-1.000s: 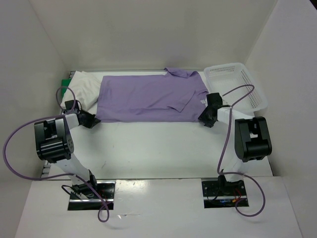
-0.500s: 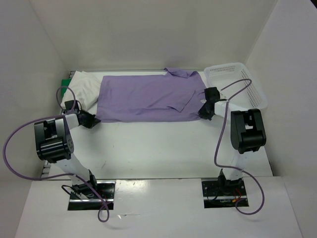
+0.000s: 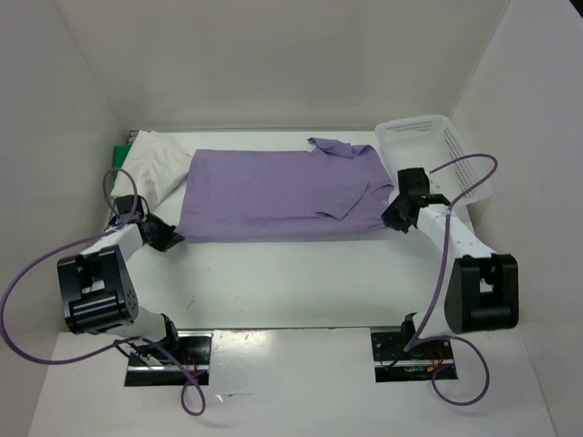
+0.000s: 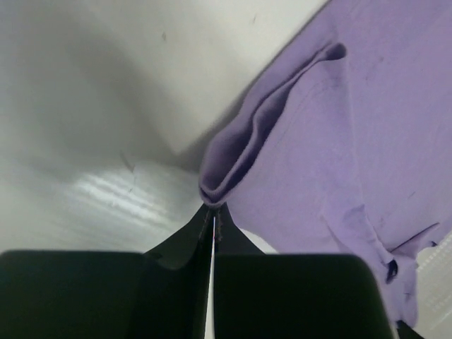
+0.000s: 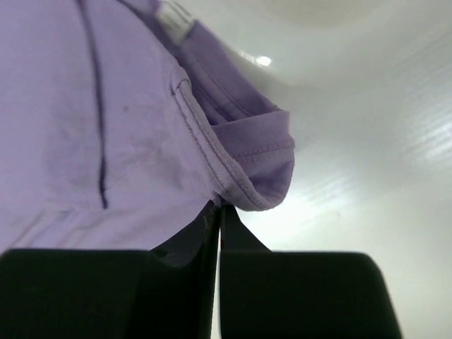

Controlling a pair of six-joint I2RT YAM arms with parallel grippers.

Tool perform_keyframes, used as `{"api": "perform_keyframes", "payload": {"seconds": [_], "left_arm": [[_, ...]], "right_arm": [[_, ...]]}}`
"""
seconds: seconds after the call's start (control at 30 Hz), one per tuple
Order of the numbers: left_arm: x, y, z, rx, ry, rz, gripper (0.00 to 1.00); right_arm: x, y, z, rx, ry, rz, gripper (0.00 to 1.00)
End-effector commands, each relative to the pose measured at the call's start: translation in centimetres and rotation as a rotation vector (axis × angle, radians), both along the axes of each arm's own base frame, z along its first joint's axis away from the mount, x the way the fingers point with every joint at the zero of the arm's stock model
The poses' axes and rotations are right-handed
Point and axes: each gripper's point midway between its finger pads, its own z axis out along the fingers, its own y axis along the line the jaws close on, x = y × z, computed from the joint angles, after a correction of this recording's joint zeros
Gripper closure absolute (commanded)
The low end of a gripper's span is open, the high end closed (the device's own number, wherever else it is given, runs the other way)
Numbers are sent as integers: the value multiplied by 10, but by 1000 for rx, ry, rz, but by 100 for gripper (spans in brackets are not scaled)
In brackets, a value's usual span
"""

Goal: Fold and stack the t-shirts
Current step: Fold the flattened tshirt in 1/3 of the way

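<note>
Cloth takes up a small part of the overhead view: the lavender t-shirt (image 3: 278,191) lies spread across the far half of the tabletop (image 3: 291,273), wide side to side, one sleeve bunched at about 1 o'clock and one sleeve flap folded in over the body on the right. The white t-shirt (image 3: 150,164) sits at 10 o'clock, partly tucked under the lavender one's left edge, and a sliver of the green t-shirt (image 3: 120,150) peeks out beyond it at the far left. The white mesh basket (image 3: 437,155) stands at 2 o'clock, just beside the lavender collar end. The left jaws are at the shirt's near-left corner, toward 8 o'clock; the right jaws are at its near-right corner, toward 4 o'clock.

From the left wrist, the left jaws are pressed fully together with a small doubled fold of the lavender t-shirt (image 4: 339,141) nipped at their tips. The rest of the shirt runs away toward 1 o'clock, with bare tabletop (image 4: 85,198) at 9 o'clock.

From the right wrist, the right jaws are likewise closed tight, gripping the lavender t-shirt (image 5: 92,127) at its shoulder, by the stitched collar, which curls over just above the tips. The cloth fills the view from 9 to 12 o'clock, and glossy tabletop (image 5: 367,176) shows at 3 o'clock.
</note>
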Motion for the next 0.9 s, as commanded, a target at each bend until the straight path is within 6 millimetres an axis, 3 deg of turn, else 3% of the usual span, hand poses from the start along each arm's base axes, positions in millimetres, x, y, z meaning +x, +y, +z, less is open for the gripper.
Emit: {"api": "perform_keyframes", "payload": {"seconds": [0.0, 0.03, 0.07, 0.1, 0.17, 0.33, 0.43, 0.5, 0.53, 0.6, 0.63, 0.67, 0.83, 0.87], "left_arm": [[-27, 4, 6, 58, 36, -27, 100], [-34, 2, 7, 51, 56, -27, 100], [-41, 0, 7, 40, 66, -33, 100], [-43, 2, 16, 46, 49, -23, 100], [-59, -9, 18, -5, 85, -23, 100], [-101, -36, 31, -116, 189, -1, 100], [-106, -39, 45, -134, 213, -4, 100], [-106, -42, 47, -152, 220, -10, 99], [-105, -46, 49, -179, 210, -23, 72], [-101, -45, 47, -172, 189, -24, 34], [-97, -41, 52, -153, 177, -19, 9], [-93, -32, 54, -105, 169, -9, 1], [-55, -9, 91, 10, 43, -29, 1], [-40, -8, 95, 17, -22, -61, 1]], "right_arm": [[-31, -8, 17, -4, 34, 3, 100], [-36, 2, 21, 44, 34, 30, 100], [-37, -2, 29, 70, 20, 13, 100], [-49, -2, 25, 85, 72, 20, 100], [-56, 0, 42, 89, 54, 39, 100], [-81, 5, 56, 104, 84, 81, 99], [-94, 5, 54, 96, 127, 99, 96], [-99, 2, 60, 81, 122, 92, 89], [-100, 1, 62, 76, 125, 101, 72], [-98, 2, 67, 66, 108, 107, 56], [-99, 0, 67, 51, 109, 114, 52], [-95, 0, 72, 51, 94, 115, 52], [-78, -3, 90, 15, 36, 131, 50], [-74, 4, 93, 30, 13, 166, 61]]}}
